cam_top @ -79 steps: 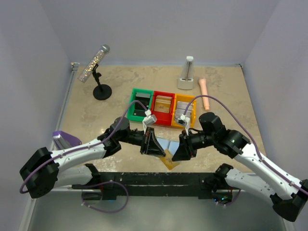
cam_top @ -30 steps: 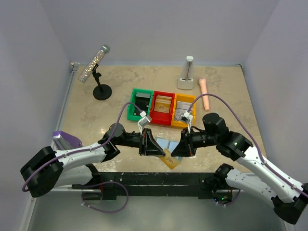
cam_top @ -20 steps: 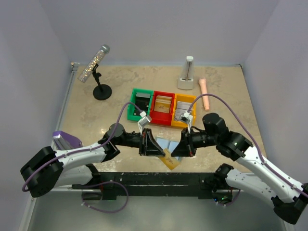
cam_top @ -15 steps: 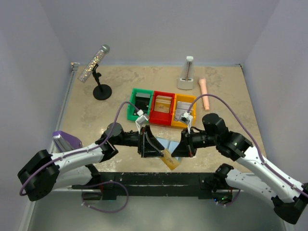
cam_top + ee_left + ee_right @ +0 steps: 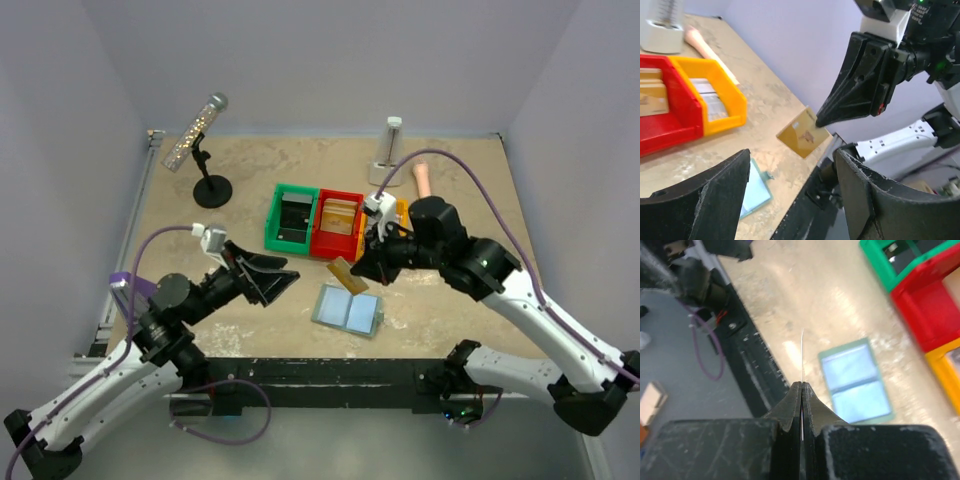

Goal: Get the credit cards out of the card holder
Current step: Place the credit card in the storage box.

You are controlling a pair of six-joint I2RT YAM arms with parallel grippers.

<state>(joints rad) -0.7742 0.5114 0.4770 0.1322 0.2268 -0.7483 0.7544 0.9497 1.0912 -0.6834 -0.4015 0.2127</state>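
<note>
The card holder (image 5: 347, 309) lies open and flat on the table, its two pale blue panels up, with no gripper on it. My right gripper (image 5: 358, 268) hangs above its far edge, shut on a gold-brown credit card (image 5: 342, 272) that sticks out toward the left. In the right wrist view the card (image 5: 802, 357) shows edge-on between the shut jaws, with the card holder (image 5: 856, 382) below. My left gripper (image 5: 280, 279) is open and empty, off to the left of the holder. In the left wrist view the credit card (image 5: 802, 132) hangs from the right gripper (image 5: 826, 119).
Green bin (image 5: 292, 217), red bin (image 5: 338, 222) and yellow bin (image 5: 715, 100) stand in a row behind the holder, with cards in them. A microphone on a stand (image 5: 205, 150), a white device (image 5: 388, 155) and a pink object (image 5: 422, 178) sit further back.
The left gripper opened, let go of the gold card and drew back to the left. The right gripper carried the gold card up and toward the bins. The holder still lies flat.
</note>
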